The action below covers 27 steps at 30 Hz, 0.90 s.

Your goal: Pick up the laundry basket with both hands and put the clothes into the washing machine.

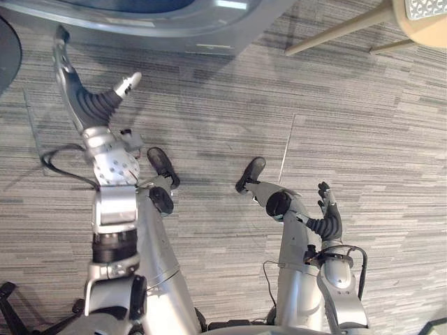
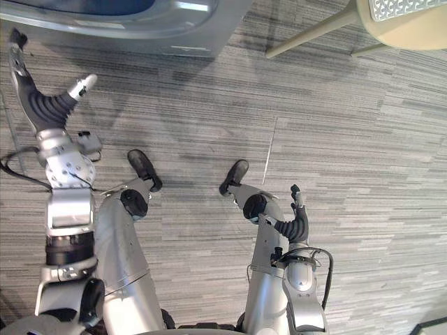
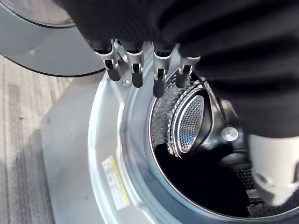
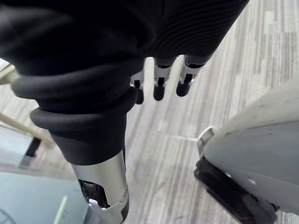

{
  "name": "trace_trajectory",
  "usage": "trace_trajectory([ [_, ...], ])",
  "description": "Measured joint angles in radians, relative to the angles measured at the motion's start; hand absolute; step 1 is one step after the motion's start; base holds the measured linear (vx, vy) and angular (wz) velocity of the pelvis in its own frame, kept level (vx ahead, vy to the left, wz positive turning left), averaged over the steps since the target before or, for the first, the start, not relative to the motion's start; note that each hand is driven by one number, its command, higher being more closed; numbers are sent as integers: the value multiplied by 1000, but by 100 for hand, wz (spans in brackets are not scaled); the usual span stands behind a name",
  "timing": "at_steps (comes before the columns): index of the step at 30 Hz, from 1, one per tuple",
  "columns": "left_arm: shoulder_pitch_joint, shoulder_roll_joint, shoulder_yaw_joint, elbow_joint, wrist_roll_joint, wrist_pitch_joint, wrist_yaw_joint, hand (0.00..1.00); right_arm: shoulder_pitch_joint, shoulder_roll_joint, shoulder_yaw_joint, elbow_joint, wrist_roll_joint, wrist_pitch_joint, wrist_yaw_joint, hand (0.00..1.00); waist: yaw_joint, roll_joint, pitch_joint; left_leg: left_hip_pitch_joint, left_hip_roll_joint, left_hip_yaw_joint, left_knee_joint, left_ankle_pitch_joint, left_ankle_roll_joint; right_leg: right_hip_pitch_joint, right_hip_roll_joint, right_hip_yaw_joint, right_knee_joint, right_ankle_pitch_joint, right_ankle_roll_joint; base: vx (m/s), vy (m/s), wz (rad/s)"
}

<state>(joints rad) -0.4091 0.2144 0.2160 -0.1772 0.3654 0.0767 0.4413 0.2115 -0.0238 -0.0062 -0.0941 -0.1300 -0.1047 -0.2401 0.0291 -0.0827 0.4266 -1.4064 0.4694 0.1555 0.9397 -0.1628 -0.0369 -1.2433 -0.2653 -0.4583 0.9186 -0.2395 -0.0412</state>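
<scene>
The grey washing machine [image 1: 174, 24] stands along the far edge of the floor. Its round opening [image 3: 196, 154] shows in the left wrist view, with the perforated steel drum [image 3: 187, 121] inside and a dark mass at the bottom that I cannot identify. The machine's door [image 3: 42, 37] is swung open to one side. My left hand [image 1: 87, 101] is raised just in front of the machine, fingers [image 3: 135, 70] straight and holding nothing. My right hand [image 1: 328, 220] hangs low at my right side over the carpet, fingers [image 4: 159, 88] straight and thumb [image 4: 103, 186] apart, also holding nothing.
Grey striped carpet tiles [image 1: 349, 139] cover the floor. A light wooden chair [image 1: 419, 21] with slanted legs [image 1: 335, 31] stands at the far right, beside the machine. A dark rounded edge [image 1: 5, 56] shows at the far left.
</scene>
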Motion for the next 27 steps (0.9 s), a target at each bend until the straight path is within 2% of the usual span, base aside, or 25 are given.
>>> trace_trajectory([
  [2, 85, -52, -1, -27, 0, -15, -1, 0, 0, 0, -7, 5, -9, 6, 0, 0, 14, 5, -1, 22, 0, 1, 0, 0, -1, 13, 3, 7, 7, -3, -1, -34, -34, 1],
  [8, 272, -117, -55, -51, 37, -28, -9, 0, 0, -3, -17, 83, -30, 28, -1, 0, 17, 46, -25, 118, 0, -9, -3, -8, -6, 110, 1, 5, 20, -29, 5, -35, -54, 14],
  [11, 347, -138, -94, -50, 34, -46, -46, 0, -9, -2, -14, 128, -31, 50, 2, 0, 21, 48, -25, 220, -1, 0, -11, -17, -17, 199, 1, 13, 22, -43, 10, -30, -72, 15],
  [14, 425, -150, -153, -4, -15, -68, -101, 0, -20, -4, -14, 170, -39, 78, 8, 0, 19, 49, -27, 397, -5, 9, -27, -37, -40, 367, 1, 12, 19, -76, 18, -13, -109, 26],
  [15, 475, -154, -188, 37, -61, -85, -130, 0, -18, -6, -11, 188, -41, 79, 16, 0, 16, 54, -58, 487, -11, 18, -54, -40, -44, 452, 2, 9, -1, -86, 24, 16, -98, 25],
  [16, 497, -154, -204, 51, -80, -89, -140, 0, -16, -7, -11, 194, -41, 80, 22, 0, 14, 55, -76, 523, -16, 25, -72, -41, -46, 484, 2, 8, -14, -91, 30, 56, -103, 28],
  [18, 550, -159, -235, 88, -125, -103, -174, 0, -16, -19, 4, 203, -42, 81, 28, 0, 15, 60, -93, 664, -25, 61, -144, -34, -58, 606, 6, 2, -72, -89, 37, 76, -64, 19],
  [20, 619, -175, -259, 152, -197, -124, -212, 0, -7, -24, 15, 234, -41, 79, 28, 0, 14, 61, -166, 839, -44, 112, -293, -7, -77, 751, 25, -12, -195, -73, 61, 118, -51, 11],
  [21, 633, -177, -263, 173, -225, -128, -224, 0, -6, -26, 15, 248, -40, 78, 28, 0, 14, 58, -186, 886, -58, 126, -344, 10, -82, 783, 30, -17, -235, -64, 69, 164, -54, 1],
  [23, 678, -179, -303, 237, -342, -142, -251, 0, -10, -33, 11, 301, -37, 66, 23, 0, 14, 61, -258, 1036, -110, 141, -521, 74, -90, 893, 64, -14, -385, -3, 68, 190, -39, -12],
  [24, 678, -173, -314, 249, -364, -148, -258, 0, -17, -40, 12, 311, -36, 63, 22, 0, 14, 67, -264, 1059, -129, 108, -544, 86, -93, 912, 76, -5, -408, 10, 60, 222, -10, -34],
  [26, 657, -172, -366, 297, -442, -169, -268, 0, -68, -58, 11, 377, -26, 52, 18, 0, 13, 94, -283, 1110, -170, -48, -580, 76, -119, 967, 124, 34, -497, 63, 51, 194, 22, -70],
  [27, 649, -172, -377, 311, -453, -173, -270, 0, -77, -61, 7, 389, -23, 50, 18, 0, 11, 100, -286, 1130, -174, -73, -593, 68, -129, 977, 135, 50, -516, 77, 50, 146, 64, -88],
])
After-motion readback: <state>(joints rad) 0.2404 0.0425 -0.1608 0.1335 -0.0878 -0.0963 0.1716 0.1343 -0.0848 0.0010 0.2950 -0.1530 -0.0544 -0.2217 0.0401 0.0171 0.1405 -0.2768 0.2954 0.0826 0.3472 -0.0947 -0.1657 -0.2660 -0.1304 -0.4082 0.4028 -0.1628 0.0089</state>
